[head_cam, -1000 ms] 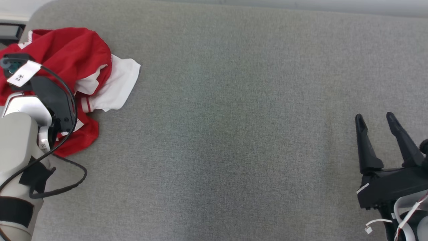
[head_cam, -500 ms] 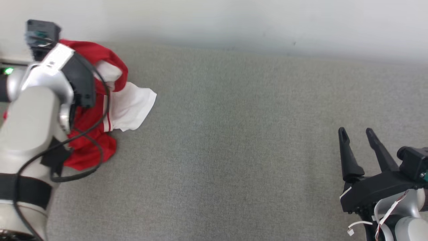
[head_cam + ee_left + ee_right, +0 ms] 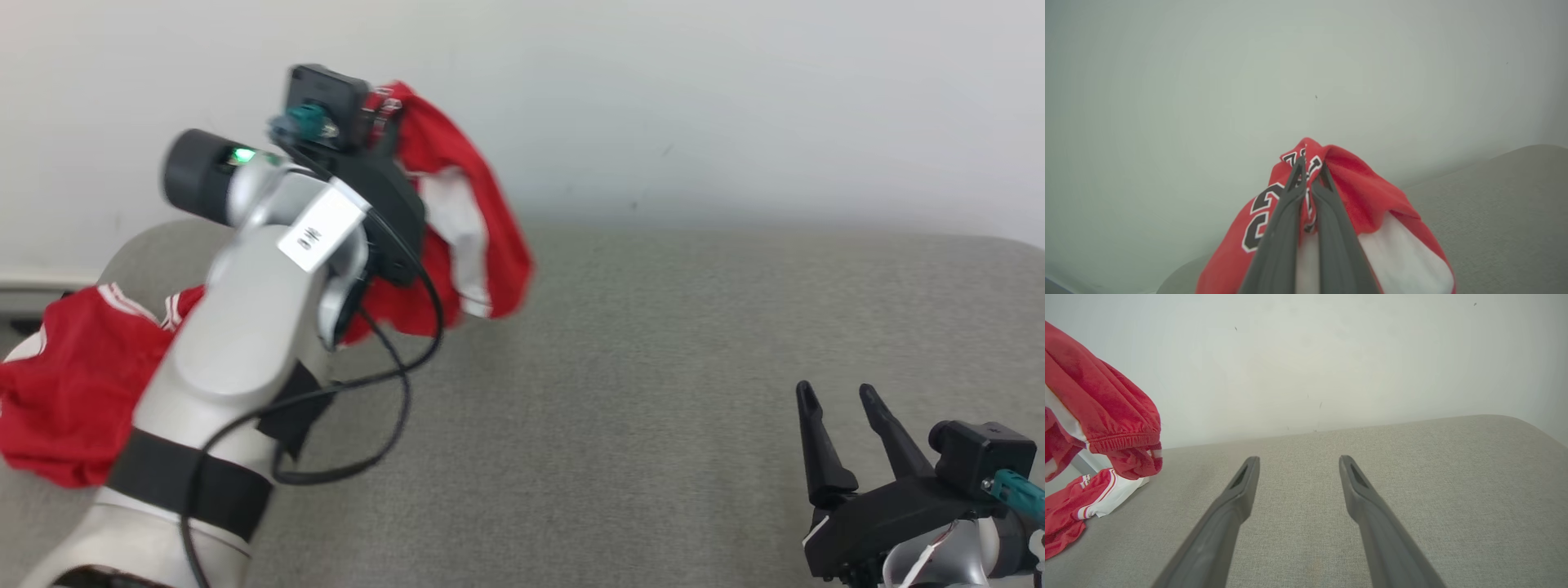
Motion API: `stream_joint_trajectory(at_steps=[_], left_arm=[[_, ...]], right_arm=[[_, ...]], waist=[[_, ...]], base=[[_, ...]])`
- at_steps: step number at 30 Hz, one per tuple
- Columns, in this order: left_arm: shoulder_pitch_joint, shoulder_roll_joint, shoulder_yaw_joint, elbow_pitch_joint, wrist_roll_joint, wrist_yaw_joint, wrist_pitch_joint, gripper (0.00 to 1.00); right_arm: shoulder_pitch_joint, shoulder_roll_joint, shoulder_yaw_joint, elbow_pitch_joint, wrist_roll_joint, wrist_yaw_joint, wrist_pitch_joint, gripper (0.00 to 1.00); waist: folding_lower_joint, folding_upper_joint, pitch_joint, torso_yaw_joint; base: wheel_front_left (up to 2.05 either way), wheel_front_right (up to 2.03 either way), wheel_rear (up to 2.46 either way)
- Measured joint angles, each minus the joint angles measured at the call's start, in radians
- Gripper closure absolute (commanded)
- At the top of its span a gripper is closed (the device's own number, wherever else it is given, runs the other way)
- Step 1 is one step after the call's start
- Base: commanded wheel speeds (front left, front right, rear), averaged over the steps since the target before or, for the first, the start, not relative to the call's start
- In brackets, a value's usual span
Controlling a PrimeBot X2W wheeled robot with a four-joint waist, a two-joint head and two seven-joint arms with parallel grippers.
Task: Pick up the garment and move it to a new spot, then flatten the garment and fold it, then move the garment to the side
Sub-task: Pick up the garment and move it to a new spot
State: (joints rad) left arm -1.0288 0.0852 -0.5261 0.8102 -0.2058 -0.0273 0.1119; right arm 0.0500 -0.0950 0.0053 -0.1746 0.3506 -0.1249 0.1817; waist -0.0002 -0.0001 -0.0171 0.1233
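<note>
Left fingers point(image 3: 1286, 204) clenched on red garment point(image 3: 502, 261), lifted over counter point(image 3: 653, 408) far left corner, another garment lying at left edge. Right fingers point(image 3: 1237, 494) released, spread, near right corner.

Garment point(image 3: 482, 245) hangs over the surface's point(image 3: 653, 367) far-left corner
It hangs from the left gripper point(image 3: 1310, 163), another garment lying on the left edge; the right gripper point(image 3: 834, 390) sits well apart at the near-right corner, a wall point(image 3: 735, 98) behind.
</note>
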Motion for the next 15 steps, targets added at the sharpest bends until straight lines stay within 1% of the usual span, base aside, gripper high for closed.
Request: stream_joint_trajectory(at_steps=[4, 5, 11, 15], left_arm=[[0.032, -0.047, -0.031, -0.065, -0.009, -0.022, -0.003, 1.00], [0.048, -0.057, -0.046, -0.097, -0.014, -0.031, -0.003, 1.00], [0.115, -0.058, -0.103, -0.189, -0.045, -0.045, -0.003, 1.00], [0.153, -0.057, -0.162, -0.245, -0.061, -0.071, -0.008, 1.00]], right_arm=[[0.015, 0.008, 0.019, -0.019, 0.000, -0.001, -0.007, 0.00], [0.026, 0.012, 0.026, -0.024, 0.000, -0.003, -0.008, 0.00], [0.026, 0.013, 0.037, -0.031, 0.001, -0.003, -0.009, 0.00], [0.026, 0.016, 0.052, -0.041, 0.001, -0.003, -0.009, 0.00]], waist=[[-0.0001, 0.0000, -0.031, -0.044], [-0.0001, 0.0000, -0.043, -0.066], [0.0000, 0.0000, -0.066, -0.135], [0.0001, 0.0000, -0.070, -0.182]], base=[[0.00, 0.00, 0.00], [0.00, 0.00, 0.00], [0.00, 0.00, 0.00], [0.00, 0.00, 0.00]])
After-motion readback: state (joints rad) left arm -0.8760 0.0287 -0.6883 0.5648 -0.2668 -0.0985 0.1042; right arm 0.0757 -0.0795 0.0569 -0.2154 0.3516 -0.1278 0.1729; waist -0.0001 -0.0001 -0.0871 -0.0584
